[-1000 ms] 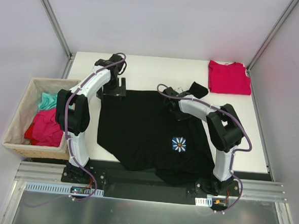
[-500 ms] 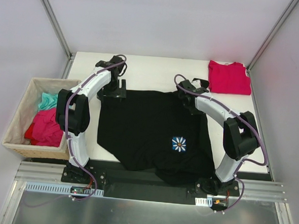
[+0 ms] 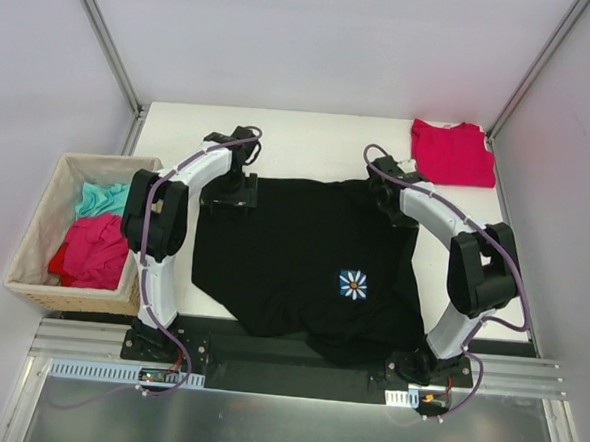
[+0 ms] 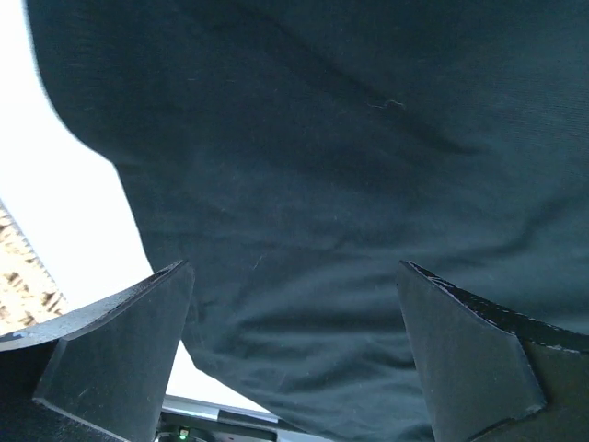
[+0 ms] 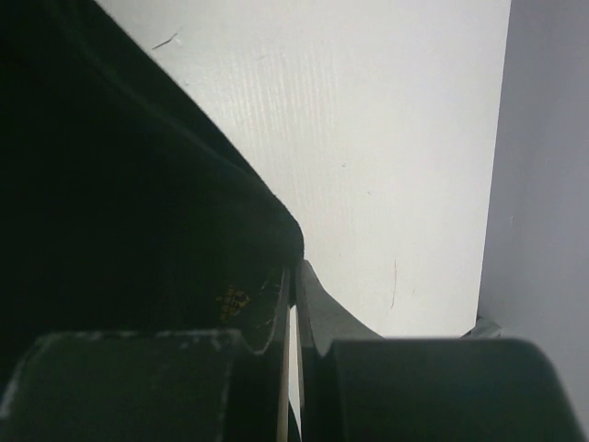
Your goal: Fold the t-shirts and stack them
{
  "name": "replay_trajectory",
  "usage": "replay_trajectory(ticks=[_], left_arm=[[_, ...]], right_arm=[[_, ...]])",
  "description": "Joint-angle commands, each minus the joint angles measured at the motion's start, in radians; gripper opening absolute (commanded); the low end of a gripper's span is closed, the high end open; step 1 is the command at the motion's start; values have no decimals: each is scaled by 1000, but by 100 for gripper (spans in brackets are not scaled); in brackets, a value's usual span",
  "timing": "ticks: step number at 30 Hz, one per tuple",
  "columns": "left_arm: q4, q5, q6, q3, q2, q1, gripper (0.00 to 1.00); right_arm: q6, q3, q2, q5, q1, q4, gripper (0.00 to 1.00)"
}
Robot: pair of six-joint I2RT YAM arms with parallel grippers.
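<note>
In the top view, the right tool [image 3: 385, 191] has swung outward over the last second. It has carried the far-right corner of the large, soft black t-shirt [image 3: 293, 251] with it, so the far edge now lies straighter across the smooth white desk [image 3: 310, 142]. The left tool [image 3: 239, 193] has edged inward over the far-left corner. I judge the shirt is being spread flat, with folding yet to begin. Its pale daisy-like emblem [image 3: 352, 285] faces up, and the near hem looks rumpled. The plain crimson-red t-shirt [image 3: 452, 153] lies folded at the far-right corner, well apart. A woven tan basket [image 3: 31, 240] of teal and pink cloth stands to the left.

In the left wrist view, the left tool [image 4: 294, 350] stands wide apart and grips nothing, above matte, faintly creased black cloth.

In the right wrist view, the right tool [image 5: 293, 285] is pressed together, and the shirt's dark edge runs into the tips, apparently clamped.
</note>
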Motion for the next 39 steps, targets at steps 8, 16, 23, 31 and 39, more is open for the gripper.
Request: replay_trajectory(ticks=[8,16,23,31,39], left_arm=[[-17,44,-17,-28,70,-1,93],[-17,47,-23,-35,73,-1,93],[-17,56,-18,-37,62,-2,93],[-18,59,-14,-29,39,-13,93],[-18,25,-7,-9,-15,-13,93]], right_arm=[[28,-21,-68,-26,-96,-45,1],[69,-64,-23,-73,-191,-40,1],[106,-62,64,-78,-251,-42,32],[68,134,38,-67,-212,-106,97],[-44,573,154,-110,-104,-201,97]])
